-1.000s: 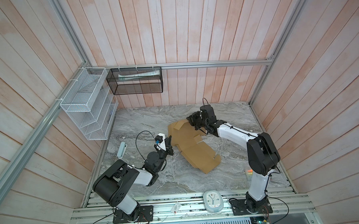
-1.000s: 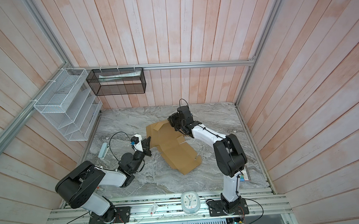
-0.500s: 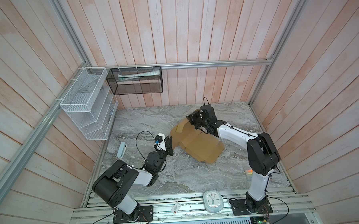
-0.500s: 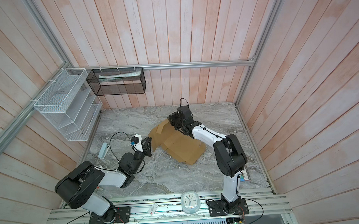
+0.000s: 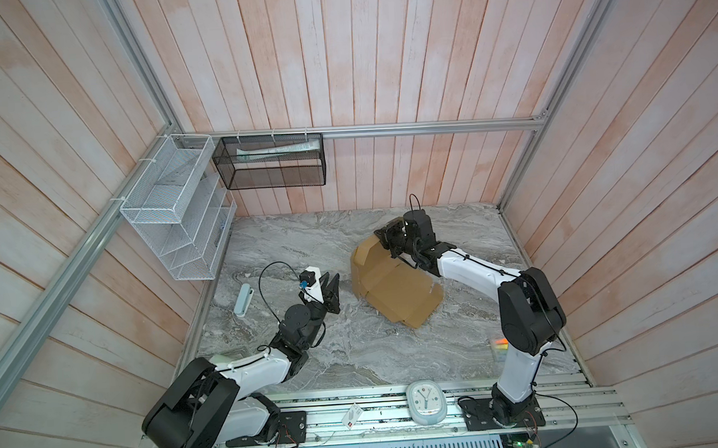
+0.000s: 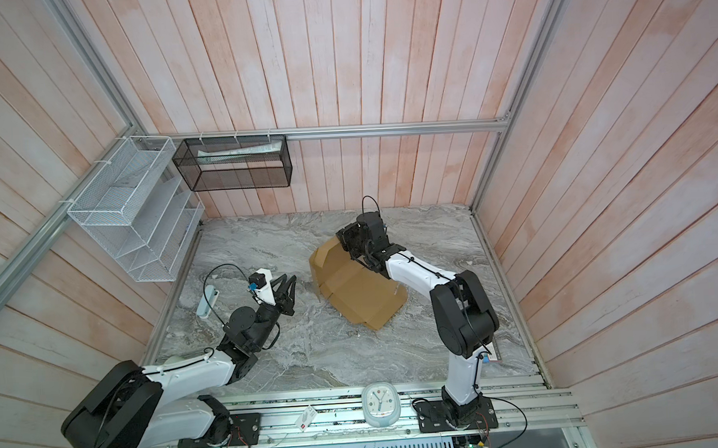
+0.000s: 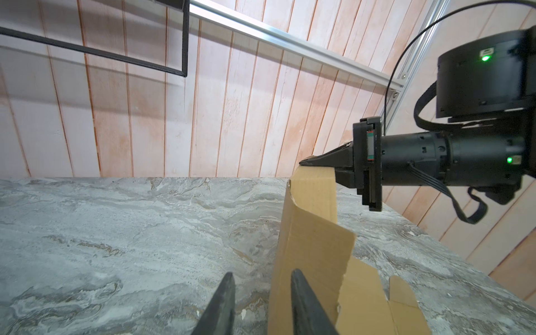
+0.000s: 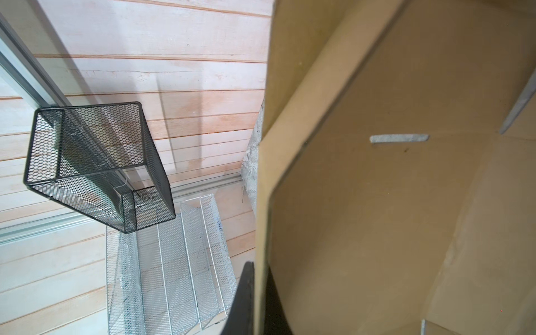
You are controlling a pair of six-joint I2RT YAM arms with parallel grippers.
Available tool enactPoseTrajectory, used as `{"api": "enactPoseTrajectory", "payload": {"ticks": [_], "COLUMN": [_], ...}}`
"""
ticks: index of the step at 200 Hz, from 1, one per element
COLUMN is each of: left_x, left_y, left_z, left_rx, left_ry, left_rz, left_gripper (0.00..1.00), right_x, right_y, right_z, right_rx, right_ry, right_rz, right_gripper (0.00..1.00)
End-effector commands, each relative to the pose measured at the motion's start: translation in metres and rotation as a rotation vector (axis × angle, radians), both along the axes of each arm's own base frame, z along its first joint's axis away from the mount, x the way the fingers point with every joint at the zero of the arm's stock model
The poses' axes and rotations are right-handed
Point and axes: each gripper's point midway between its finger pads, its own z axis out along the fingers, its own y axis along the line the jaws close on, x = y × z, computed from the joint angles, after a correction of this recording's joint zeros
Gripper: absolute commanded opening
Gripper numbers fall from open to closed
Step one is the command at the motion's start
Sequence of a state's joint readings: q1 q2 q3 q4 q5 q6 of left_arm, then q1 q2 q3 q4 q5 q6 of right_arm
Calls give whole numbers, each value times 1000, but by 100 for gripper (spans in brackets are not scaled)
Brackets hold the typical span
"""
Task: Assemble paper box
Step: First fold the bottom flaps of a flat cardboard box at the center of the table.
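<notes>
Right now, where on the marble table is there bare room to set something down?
Bare marble: the back-left corner between the white wire rack and the paper box; the front strip between both arm bases. Crowded: mid-table, where the left end effector and right end effector flank the box.

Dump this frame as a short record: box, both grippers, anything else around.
box: paper box, partly folded, one end raised, other end on the table
right gripper: shut on the raised edge of the box
left gripper: open, empty, close beside the box
other: pale blue item on table near the left arm; clock on front rail
</notes>
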State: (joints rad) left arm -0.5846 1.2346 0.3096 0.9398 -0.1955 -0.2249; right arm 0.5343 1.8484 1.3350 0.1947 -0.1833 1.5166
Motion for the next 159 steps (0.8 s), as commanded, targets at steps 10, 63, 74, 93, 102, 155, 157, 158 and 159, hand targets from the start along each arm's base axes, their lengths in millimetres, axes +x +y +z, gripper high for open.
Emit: {"api": "enactPoseTrajectory", "payload": {"ticks": [10, 63, 74, 93, 102, 155, 157, 158, 159], "left_x": [-4, -7, -4, 2, 4, 8, 8, 8, 8], "left_y": [22, 40, 39, 33, 28, 4, 2, 2, 1], "left_z": [-30, -36, -37, -41, -44, -49, -49, -49, -49], "left_rx": [3, 12, 15, 34, 46, 93, 95, 96, 96], "left_ry": [147, 183, 193, 215, 230, 238, 239, 238, 239], "left_rz": [29, 41, 24, -17, -44, -177, -184, -186, -189], "left_gripper": [43, 59, 61, 63, 64, 64, 63, 63, 63], "right_x": [-2, -6, -7, -8, -9, -16, -17, -16, -16], "right_y": [2, 12, 16, 18, 18, 22, 23, 23, 23], "right_z": [6, 13, 13, 13, 13, 11, 11, 11, 11], "right_rx": [-7, -7, -12, -12, -15, -21, -20, -20, -20], "right_ry": [-46, -60, -59, -56, -55, -47, -46, -44, -44], "right_rz": [15, 47, 61, 75, 74, 85, 87, 87, 88], "right_gripper": [0, 0, 0, 0, 0, 0, 0, 0, 0]}}
